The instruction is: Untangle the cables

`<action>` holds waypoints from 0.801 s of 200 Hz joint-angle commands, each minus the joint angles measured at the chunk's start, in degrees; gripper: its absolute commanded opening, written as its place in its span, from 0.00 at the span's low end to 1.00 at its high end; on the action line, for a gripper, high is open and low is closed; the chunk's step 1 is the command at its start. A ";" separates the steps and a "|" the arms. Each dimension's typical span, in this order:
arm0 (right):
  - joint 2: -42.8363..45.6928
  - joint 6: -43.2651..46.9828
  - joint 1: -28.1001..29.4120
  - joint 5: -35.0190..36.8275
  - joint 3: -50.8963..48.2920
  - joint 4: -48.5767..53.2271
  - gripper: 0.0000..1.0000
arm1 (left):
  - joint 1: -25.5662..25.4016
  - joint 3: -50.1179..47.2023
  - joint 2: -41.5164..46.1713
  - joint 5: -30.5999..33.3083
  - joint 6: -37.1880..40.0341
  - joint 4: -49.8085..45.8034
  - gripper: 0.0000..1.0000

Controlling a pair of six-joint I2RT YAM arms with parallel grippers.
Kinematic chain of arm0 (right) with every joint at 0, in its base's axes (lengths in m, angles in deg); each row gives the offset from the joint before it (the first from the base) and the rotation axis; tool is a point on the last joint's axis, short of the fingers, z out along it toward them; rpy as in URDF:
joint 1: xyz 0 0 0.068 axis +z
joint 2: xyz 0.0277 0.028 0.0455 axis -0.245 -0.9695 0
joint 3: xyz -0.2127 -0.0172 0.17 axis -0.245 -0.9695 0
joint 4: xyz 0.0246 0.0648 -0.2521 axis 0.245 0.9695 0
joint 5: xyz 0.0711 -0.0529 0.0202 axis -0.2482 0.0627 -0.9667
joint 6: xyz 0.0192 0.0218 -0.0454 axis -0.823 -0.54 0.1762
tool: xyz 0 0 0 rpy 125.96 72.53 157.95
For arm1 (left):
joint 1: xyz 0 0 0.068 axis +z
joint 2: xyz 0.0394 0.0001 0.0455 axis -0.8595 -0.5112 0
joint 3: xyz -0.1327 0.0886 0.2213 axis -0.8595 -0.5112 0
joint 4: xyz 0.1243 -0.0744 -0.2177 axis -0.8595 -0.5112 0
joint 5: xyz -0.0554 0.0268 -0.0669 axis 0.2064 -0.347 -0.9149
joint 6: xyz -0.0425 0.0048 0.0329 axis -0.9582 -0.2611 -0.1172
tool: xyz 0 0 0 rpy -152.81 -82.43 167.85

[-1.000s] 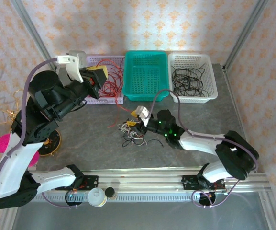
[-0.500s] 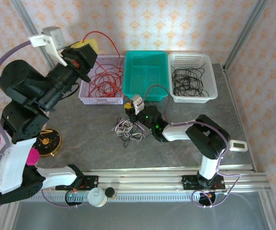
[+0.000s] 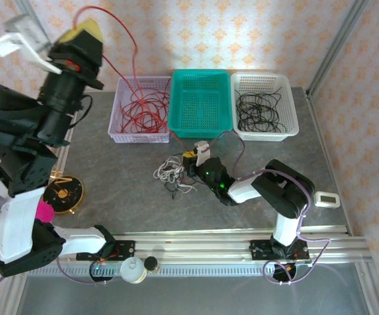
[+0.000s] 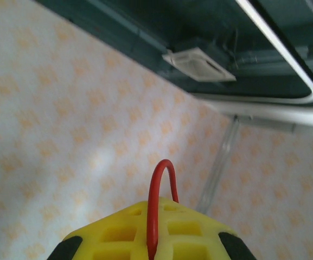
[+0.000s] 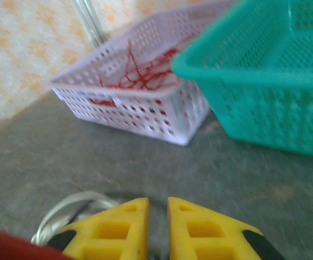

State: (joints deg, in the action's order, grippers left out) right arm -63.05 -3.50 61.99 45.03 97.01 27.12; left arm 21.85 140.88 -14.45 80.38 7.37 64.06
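Clump of thin red, cream-white & black cables (image 3: 171, 174) looks light, limp, so take 1 strand near its end; left gripper (image 4: 153, 211) pinches red strand (image 4: 165, 176), right gripper (image 5: 157, 208) jaws near-shut, contents unclear.

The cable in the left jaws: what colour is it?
Red cable, clearest in left wrist view.

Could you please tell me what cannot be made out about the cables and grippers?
Right wrist view: whether the right gripper pinches a strand; the bottom edge cuts off its narrow gap.
Top view: which wires cross in the clump of cables; too small.
Left wrist view: where the red cable ends; the fingers of the left gripper hide it.
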 commanded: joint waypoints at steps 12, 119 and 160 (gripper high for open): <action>2.84 -2.55 -0.09 4.61 -4.01 1.00 0.19 | 0.06 3.44 -0.07 11.27 6.27 8.59 0.00; 7.84 -4.25 -0.09 14.75 -12.46 4.45 0.28 | 0.06 14.30 -9.79 23.92 21.80 16.09 0.00; 8.67 -7.05 -0.08 20.56 -15.33 4.69 0.35 | 0.12 14.45 -11.30 24.27 23.11 17.90 0.00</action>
State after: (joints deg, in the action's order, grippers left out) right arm -55.90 -7.83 62.01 58.89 83.54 30.57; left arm 21.85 153.67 -25.44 103.24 27.39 77.68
